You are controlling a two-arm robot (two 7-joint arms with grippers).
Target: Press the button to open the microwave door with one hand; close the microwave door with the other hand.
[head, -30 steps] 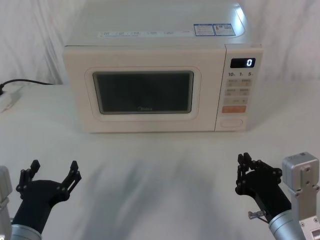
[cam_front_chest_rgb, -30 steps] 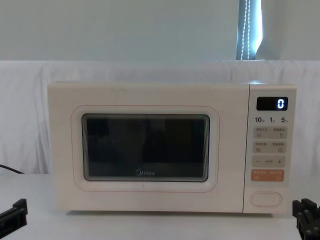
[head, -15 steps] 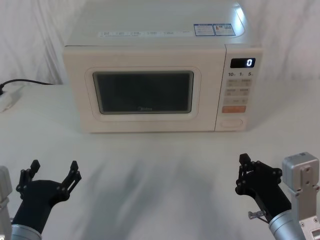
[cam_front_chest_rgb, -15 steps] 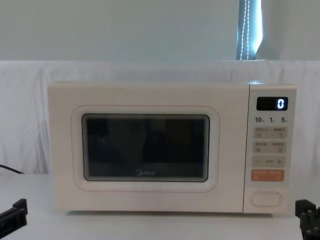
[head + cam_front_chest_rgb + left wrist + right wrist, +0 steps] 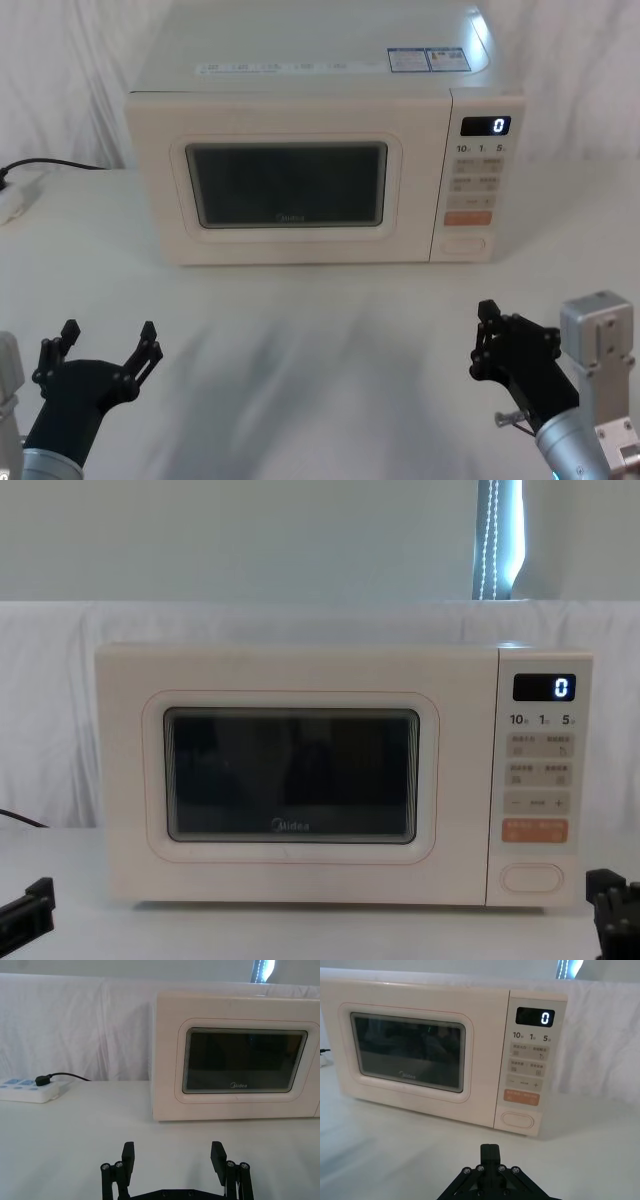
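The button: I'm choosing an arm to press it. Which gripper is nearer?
Right. The right gripper sits shut low on the table, almost straight before the button. The left gripper, open, is far across, before the microwave's left edge.

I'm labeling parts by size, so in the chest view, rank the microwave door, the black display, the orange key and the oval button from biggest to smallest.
1. microwave door
2. orange key
3. Black display and oval button look about alike, so I won't rank them.
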